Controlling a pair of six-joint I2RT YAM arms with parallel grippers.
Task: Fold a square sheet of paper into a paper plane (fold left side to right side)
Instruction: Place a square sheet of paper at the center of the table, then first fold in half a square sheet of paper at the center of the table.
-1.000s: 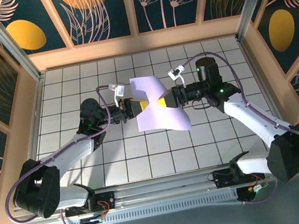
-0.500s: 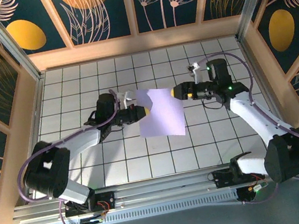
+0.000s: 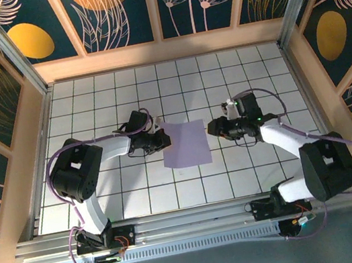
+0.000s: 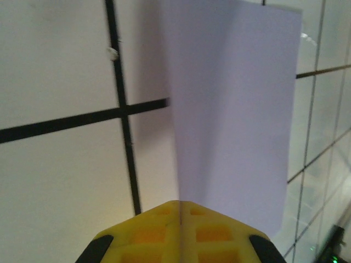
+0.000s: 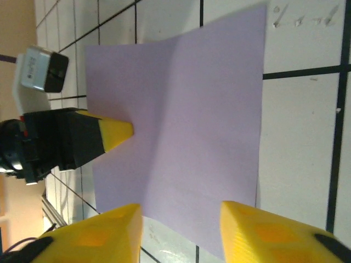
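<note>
My left claw [image 3: 162,141] pinches the paper [image 3: 186,144] at its 9 o'clock edge; my right claw [image 3: 212,127] stands spread at 3 o'clock. The paper lies open, so I judge nearly all folding remains.

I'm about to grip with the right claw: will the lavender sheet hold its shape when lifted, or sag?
Likely sags: the square sheet of paper looks thin, with a soft bend running from the shut left claw. Probably very light, so the open right claw could shove it across the smooth tiles rather than getting under it.
</note>
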